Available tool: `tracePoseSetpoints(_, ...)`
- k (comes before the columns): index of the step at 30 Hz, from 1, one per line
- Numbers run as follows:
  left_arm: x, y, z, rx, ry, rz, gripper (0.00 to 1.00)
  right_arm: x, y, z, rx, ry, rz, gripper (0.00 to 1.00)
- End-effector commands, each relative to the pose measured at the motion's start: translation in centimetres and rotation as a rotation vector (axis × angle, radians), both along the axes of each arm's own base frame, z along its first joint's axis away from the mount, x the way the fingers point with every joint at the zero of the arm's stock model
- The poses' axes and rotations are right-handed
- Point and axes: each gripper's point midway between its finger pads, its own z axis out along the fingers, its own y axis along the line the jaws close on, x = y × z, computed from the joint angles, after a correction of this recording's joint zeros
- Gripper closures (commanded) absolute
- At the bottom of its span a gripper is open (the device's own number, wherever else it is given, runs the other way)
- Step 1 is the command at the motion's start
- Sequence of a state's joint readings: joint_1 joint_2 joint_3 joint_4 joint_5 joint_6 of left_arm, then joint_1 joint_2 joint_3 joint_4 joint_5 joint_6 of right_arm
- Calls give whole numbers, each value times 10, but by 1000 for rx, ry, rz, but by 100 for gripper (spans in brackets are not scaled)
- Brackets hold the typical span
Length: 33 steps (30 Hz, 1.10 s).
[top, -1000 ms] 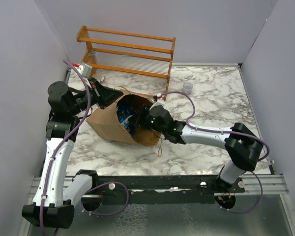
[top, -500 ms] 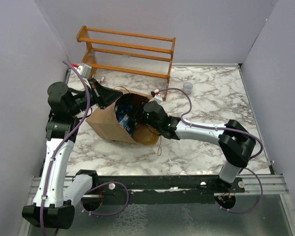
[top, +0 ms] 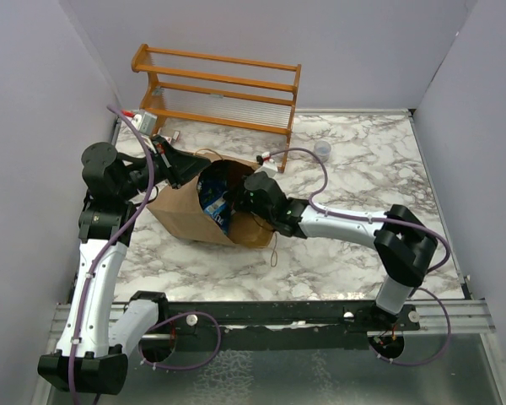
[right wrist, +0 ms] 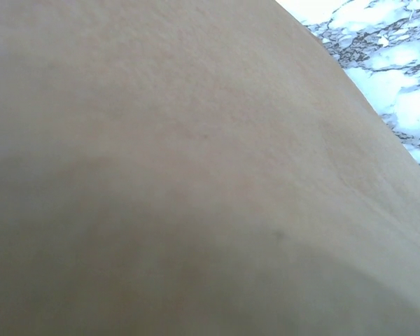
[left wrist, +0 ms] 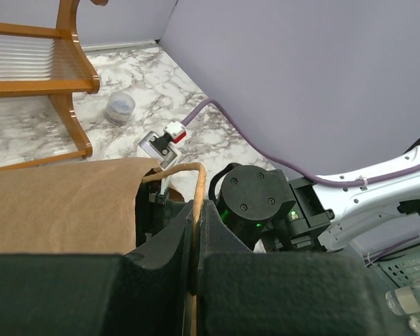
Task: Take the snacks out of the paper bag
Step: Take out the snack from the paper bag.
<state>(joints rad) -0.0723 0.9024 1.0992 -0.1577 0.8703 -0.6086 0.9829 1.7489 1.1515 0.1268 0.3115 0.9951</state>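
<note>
The brown paper bag [top: 181,215] lies on its side on the marble table, mouth facing right. Blue snack packets [top: 212,207] show inside the mouth. My left gripper [top: 194,165] is at the bag's upper rim; in the left wrist view its jaws [left wrist: 194,213] are shut on the twisted paper handle [left wrist: 198,183], with the bag's side [left wrist: 63,203] to the left. My right gripper [top: 243,197] reaches into the bag's mouth, its fingers hidden. The right wrist view is filled by brown paper [right wrist: 196,175], with no fingers or snacks showing.
A wooden rack [top: 219,89] stands at the back left. A small clear cup [top: 321,150] sits on the table at the back right, also in the left wrist view [left wrist: 120,106]. Purple cables loop over both arms. Grey walls close in the sides.
My right gripper has moved slightly toward the back inside the bag's mouth, and its elbow has shifted left. The left arm and the bag have held still.
</note>
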Motion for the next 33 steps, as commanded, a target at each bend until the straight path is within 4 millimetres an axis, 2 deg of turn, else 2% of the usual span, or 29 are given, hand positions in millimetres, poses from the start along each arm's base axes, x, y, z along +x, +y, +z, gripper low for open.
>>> tracePoseSetpoints(1, -5, 2, 12, -8, -53, 17, 100, -6, 5, 51, 42, -118, 77, 99)
tracePoseSetpoints(6, -5, 3, 8, -1, -51, 28, 100, -31, -5, 93, 80, -201, 193, 99)
tracePoseSetpoints(11, -5, 4, 3, -10, -47, 38, 100, -57, -29, 110, 98, -260, 258, 99)
tracePoseSetpoints(14, -4, 5, 0, -10, -45, 53, 100, -64, -50, 121, 48, -317, 256, 99)
tracePoseSetpoints(18, -4, 6, -3, -8, -43, 60, 100, -63, -97, 134, -65, -378, 152, 99)
tracePoseSetpoints(21, -3, 7, -5, -9, -42, 68, 100, -67, -134, 152, -130, -453, 90, 99)
tracePoseSetpoints(25, -2, 7, -8, -3, -36, 68, 100, -79, -193, 183, -162, -568, -21, 99)
tracePoseSetpoints(27, -2, 7, -9, 1, -38, 67, 100, -83, -223, 193, -186, -610, -95, 98)
tracePoseSetpoints(30, -1, 7, -11, 4, -36, 72, 100, -82, -268, 195, -233, -641, -254, 98)
tracePoseSetpoints(33, 0, 7, -14, 5, -27, 73, 100, -79, -299, 186, -305, -640, -377, 98)
